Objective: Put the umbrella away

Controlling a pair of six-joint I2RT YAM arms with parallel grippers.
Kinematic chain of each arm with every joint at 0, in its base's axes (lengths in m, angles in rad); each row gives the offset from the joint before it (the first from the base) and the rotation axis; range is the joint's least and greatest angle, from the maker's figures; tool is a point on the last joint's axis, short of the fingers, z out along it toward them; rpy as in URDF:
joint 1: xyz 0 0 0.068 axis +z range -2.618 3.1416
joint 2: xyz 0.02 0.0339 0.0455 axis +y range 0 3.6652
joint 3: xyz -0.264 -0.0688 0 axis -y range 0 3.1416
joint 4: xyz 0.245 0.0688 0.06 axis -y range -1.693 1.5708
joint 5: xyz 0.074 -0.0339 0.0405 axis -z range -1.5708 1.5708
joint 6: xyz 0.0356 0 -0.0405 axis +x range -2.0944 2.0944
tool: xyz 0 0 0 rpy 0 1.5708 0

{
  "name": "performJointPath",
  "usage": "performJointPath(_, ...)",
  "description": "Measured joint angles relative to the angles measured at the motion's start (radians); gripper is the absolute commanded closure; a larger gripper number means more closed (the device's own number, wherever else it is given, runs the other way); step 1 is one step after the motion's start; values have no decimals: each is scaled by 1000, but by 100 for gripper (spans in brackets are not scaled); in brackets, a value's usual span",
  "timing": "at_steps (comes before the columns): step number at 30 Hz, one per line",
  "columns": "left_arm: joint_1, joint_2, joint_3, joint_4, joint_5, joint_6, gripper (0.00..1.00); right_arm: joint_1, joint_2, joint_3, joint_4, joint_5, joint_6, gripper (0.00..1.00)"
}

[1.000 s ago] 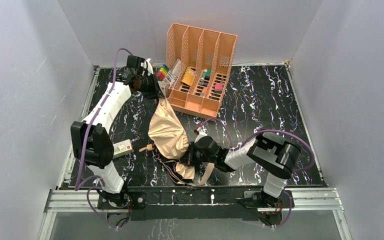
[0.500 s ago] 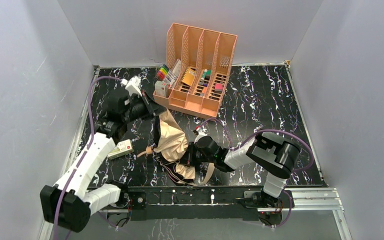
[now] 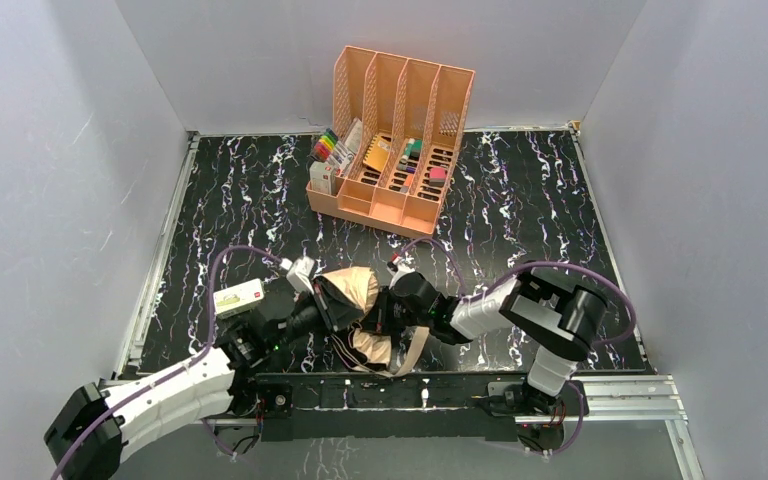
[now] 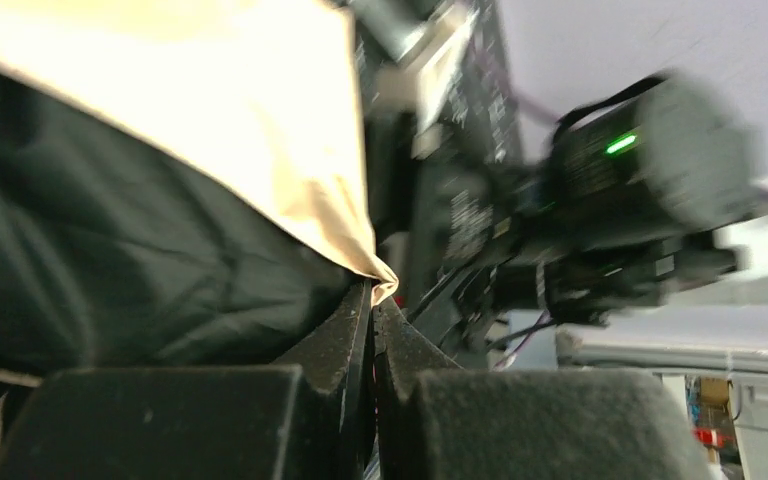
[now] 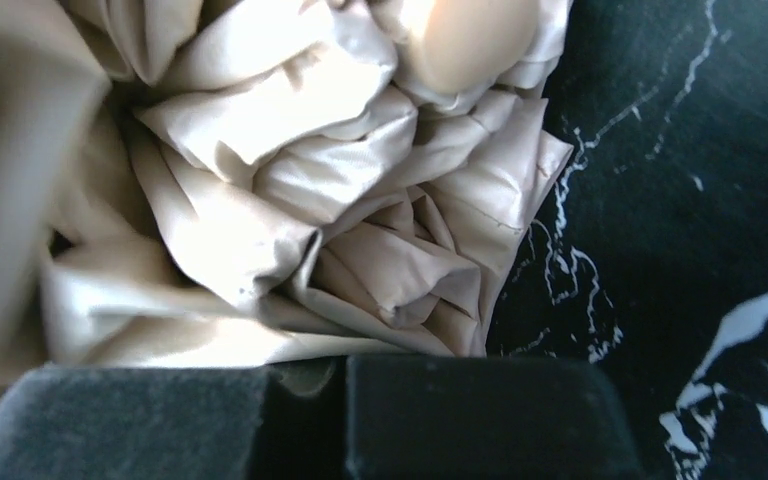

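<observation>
1. The umbrella [image 3: 358,290] lies crumpled on the table [image 3: 520,200] close to its front edge, between our two arms. It shows tan cloth on top and black cloth in the folds.
2. Our left pincer [image 3: 326,300] reaches in low from the left and is clenched on a corner of the canopy. In the wrist view the tan hem is nipped right at its closed tips.
3. Our right pincer [image 3: 382,312] comes in from the right and sits buried in the bunched cloth. It is clamped tight, with a fold of tan fabric caught at its pads [image 5: 480,420].
4. We see the two pincers near each other, the bundle touching both.
5. A loose tan strip trails from the bundle toward the front rail [image 3: 580,392].
6. The file organizer [image 3: 392,150] stands at the far side, well apart from the umbrella.
7. A small box [image 3: 240,297] lies just beside our left arm.
8. Bare table top stretches between the bundle and the organizer, and out to the right.
</observation>
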State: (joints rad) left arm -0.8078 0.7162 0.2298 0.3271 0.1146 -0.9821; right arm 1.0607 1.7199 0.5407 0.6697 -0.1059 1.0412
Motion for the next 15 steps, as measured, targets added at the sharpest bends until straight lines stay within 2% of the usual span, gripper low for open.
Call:
performJointPath(6,-143,45,-187,127,-120,-58,100,4,-90,-21,-118,36,-12,100)
performJointPath(7,-163,71,-200,150,-137,-64,99,5,-115,-26,-144,51,-20,100)
performJointPath(9,-190,121,-207,188,-163,-72,89,5,-158,-32,-188,77,-28,100)
performJointPath(11,-211,186,-207,248,-185,-78,85,5,-204,-32,-234,105,-38,100)
performJointPath(15,-234,306,-206,332,-205,-81,85,5,-293,-42,-282,141,-55,100)
